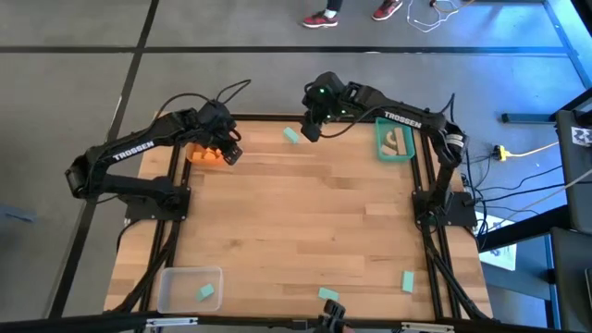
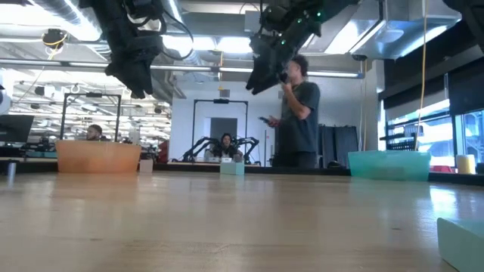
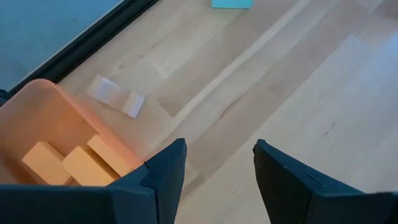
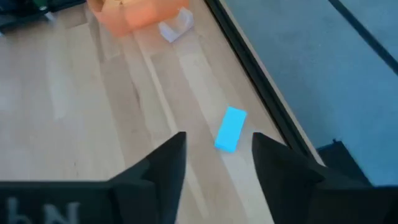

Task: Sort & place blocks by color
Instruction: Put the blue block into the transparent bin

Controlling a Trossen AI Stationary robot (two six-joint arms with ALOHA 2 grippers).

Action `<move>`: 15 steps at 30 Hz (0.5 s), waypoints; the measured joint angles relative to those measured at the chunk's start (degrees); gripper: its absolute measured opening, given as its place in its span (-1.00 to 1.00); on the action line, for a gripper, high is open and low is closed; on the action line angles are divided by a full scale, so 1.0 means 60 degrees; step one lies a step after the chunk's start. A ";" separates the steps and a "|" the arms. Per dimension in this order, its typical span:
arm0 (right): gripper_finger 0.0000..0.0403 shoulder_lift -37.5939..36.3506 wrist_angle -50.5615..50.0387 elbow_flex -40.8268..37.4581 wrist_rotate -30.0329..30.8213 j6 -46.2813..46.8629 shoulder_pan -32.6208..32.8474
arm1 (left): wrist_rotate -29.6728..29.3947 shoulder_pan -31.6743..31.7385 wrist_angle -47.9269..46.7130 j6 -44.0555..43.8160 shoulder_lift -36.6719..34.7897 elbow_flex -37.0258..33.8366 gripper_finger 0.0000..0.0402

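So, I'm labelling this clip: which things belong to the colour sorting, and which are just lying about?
Job:
mint-teal blocks on the wooden table
orange blocks in the orange plastic bin
teal plastic bin
clear plastic bin

Lying about:
clear tape scrap

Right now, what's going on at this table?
Two arms are sorting small blocks into bins by color. The right gripper hovers open and empty over a teal block near the far edge. The left gripper hangs open and empty beside the orange bin, which holds orange blocks. The teal bin holds pale wooden pieces. More teal blocks lie near the front, one of them in the clear bin.
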 joint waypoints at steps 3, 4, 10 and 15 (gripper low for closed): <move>0.04 0.0321 -0.0011 0.0000 -0.0018 0.0801 -0.0073 | 0.0000 0.0000 0.0000 -0.0074 0.0003 0.0000 -0.11; 0.06 0.0453 0.0009 0.0000 -0.0070 0.0993 -0.0101 | 0.0000 0.0000 0.0003 -0.0074 0.0004 0.0000 -0.11; 0.06 0.1448 0.0668 0.0000 -0.0072 0.1484 -0.0191 | 0.0000 0.0000 0.0002 -0.0075 0.0004 0.0000 -0.11; 0.04 0.2013 0.1369 0.0000 -0.0067 0.1982 -0.0189 | 0.0000 0.0002 0.0004 -0.0077 0.0004 0.0000 -0.11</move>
